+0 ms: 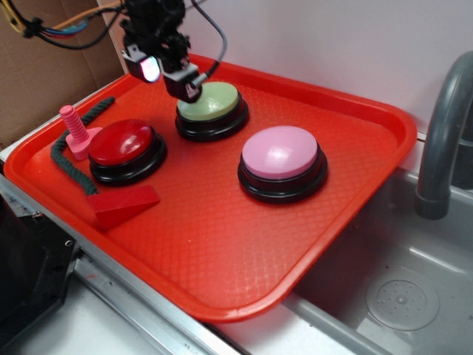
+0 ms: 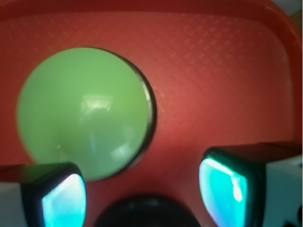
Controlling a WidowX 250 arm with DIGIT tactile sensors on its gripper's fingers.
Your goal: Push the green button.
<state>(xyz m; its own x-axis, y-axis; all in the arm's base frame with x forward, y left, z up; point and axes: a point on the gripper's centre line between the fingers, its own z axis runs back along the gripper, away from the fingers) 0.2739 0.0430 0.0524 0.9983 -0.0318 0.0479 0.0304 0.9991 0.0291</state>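
Observation:
The green button (image 1: pixel 212 102), a pale olive dome on a black base, sits at the back middle of the red tray (image 1: pixel 222 251). My gripper (image 1: pixel 168 78) hangs over the button's left rear edge, open, with glowing pads on both fingers. One finger (image 1: pixel 185 83) overlaps the dome's rim; I cannot tell whether it touches. In the wrist view the green button (image 2: pixel 83 111) fills the left half, and the gripper (image 2: pixel 142 194) has its left finger (image 2: pixel 57 194) over the dome's near edge and nothing between its fingers.
A red button (image 1: pixel 122 144) stands at the left and a pink button (image 1: pixel 281 151) at the right of the tray. A pink bolt (image 1: pixel 74 127), a dark rope (image 1: pixel 65 151) and a red wedge (image 1: pixel 122 205) lie at the left. A sink (image 1: pixel 399 296) and grey faucet (image 1: pixel 443 133) are at the right.

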